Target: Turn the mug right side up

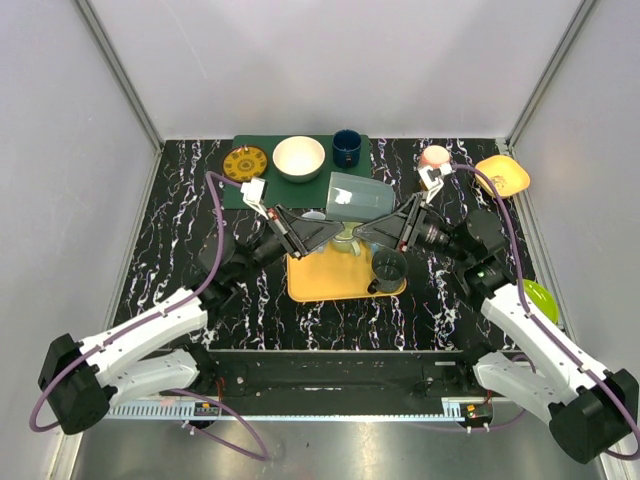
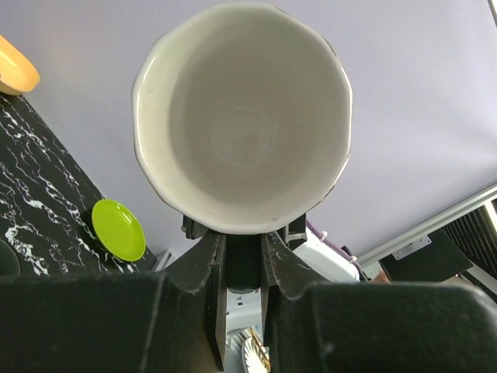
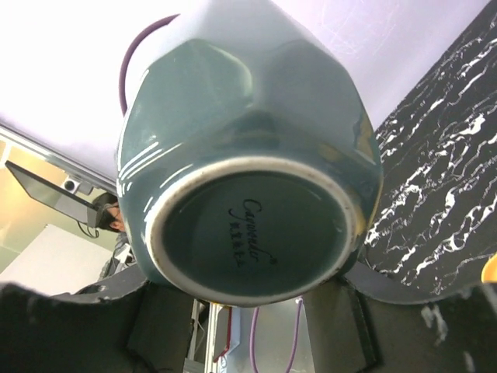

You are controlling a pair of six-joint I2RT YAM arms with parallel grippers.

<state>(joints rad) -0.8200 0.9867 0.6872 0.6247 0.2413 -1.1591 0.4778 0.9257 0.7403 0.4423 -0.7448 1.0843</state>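
On the black table (image 1: pixel 180 230), a green mat (image 1: pixel 322 145) lies at the back. At 10 o'clock on the mat sits a small yellow plate (image 1: pixel 245 163) with dark marks on it. Next to it, at 11 o'clock, is a white bowl (image 1: pixel 299 158). The left gripper (image 1: pixel 325 222) reaches in toward the middle of the table. Its two fingers (image 2: pixel 216 268) are closed tight and pinch the mug (image 1: pixel 358 196). I cannot tell just which part of the mug they pinch. The mug is lifted up near the middle of the table, over the back edge of the yellow tray (image 1: pixel 320 280). It is blue-green outside and white inside. It is tipped over, so its open mouth faces the left arm and its flat bottom faces the right arm. A dark blue cup (image 1: pixel 347 148) stands on the mat at 12 o'clock. A dark cup (image 1: pixel 388 268) stands on the right side of the tray. The right gripper (image 1: pixel 385 228) comes from 4 o'clock. Its fingers stand apart with the bottom of the mug in front of them, but I cannot tell if they touch it. A pink thing (image 1: pixel 434 156) sits at 1 o'clock, a yellow bowl (image 1: pixel 503 175) at 2 o'clock, and a green plate (image 1: pixel 540 298) at 4 o'clock.
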